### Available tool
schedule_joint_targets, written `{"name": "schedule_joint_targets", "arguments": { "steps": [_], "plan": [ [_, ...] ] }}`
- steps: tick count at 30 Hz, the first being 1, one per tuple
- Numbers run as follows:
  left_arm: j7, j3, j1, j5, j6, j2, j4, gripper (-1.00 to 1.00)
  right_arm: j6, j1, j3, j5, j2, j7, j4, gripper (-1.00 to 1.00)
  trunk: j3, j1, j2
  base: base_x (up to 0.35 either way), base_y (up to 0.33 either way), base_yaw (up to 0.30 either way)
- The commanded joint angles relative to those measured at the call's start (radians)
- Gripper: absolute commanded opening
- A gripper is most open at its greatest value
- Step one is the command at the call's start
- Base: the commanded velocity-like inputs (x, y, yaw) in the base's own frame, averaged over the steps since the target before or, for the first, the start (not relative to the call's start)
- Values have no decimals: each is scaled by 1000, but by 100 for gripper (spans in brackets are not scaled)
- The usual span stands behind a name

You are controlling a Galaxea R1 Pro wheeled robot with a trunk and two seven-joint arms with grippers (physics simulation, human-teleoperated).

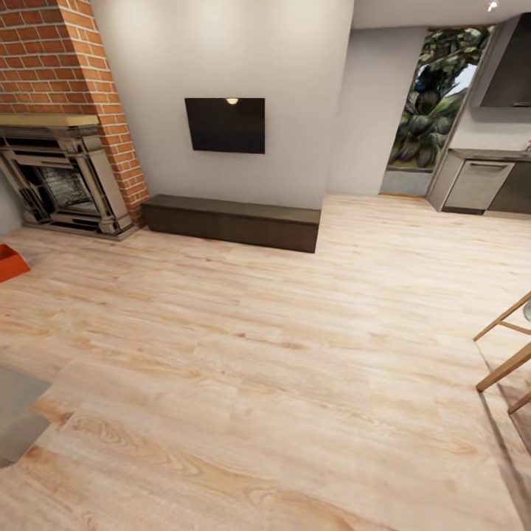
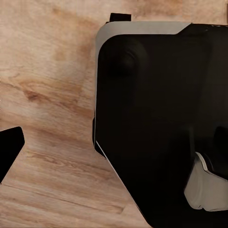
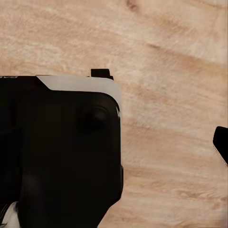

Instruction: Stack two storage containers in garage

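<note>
The head view looks across the living room's light wood plank floor (image 1: pixel 280 354), so the robot appears to be looking for its load, not handling it. At the far left edge, about midway down the frame, an orange-red corner pokes in: most likely one of the storage containers (image 1: pixel 10 262), resting on the planks below the brick fireplace (image 1: pixel 59 177) in the upper left. The second container cannot be placed from these pictures.

A dark low bench (image 1: pixel 232 220) sits under the wall-mounted screen (image 1: pixel 225 125) at upper centre, and wooden chair legs (image 1: pixel 509 354) enter at the right edge.

Both wrist views look down past the robot's dark base (image 2: pixel 161 123) at bare planks, suggesting the arms hang tucked for driving. One dark fingertip (image 2: pixel 10 148) per wrist view is too little to tell whether either gripper is released or clenched.
</note>
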Motion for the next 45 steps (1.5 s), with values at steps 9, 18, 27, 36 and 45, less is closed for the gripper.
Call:
{"name": "schedule_joint_targets", "arguments": {
  "steps": [9, 18, 27, 36, 45],
  "plan": [
    [3, -8, -1, 9, 4, -2, 0, 100, -9, 0, 8, -1, -1, -1, 2, 100, -1, 1, -1, 322, 0, 156],
    [3, -9, -1, 9, 4, -2, 0, 100, -9, 0, 8, 1, -1, -1, 2, 100, -1, 1, -1, 322, 0, 268],
    [3, -9, -1, 9, 4, -2, 0, 100, -8, -1, 8, 1, -1, -1, 2, 100, -1, 1, -1, 322, 0, 270],
    [3, -8, -1, 9, 4, -2, -1, 100, -8, 0, 8, 2, -1, -1, 2, 100, -1, 1, -1, 322, 0, 270],
    [3, -8, -1, 9, 4, -2, -1, 100, -8, 0, 8, 2, -1, -1, 2, 100, -1, 1, -1, 322, 0, 270]
  ]
}}
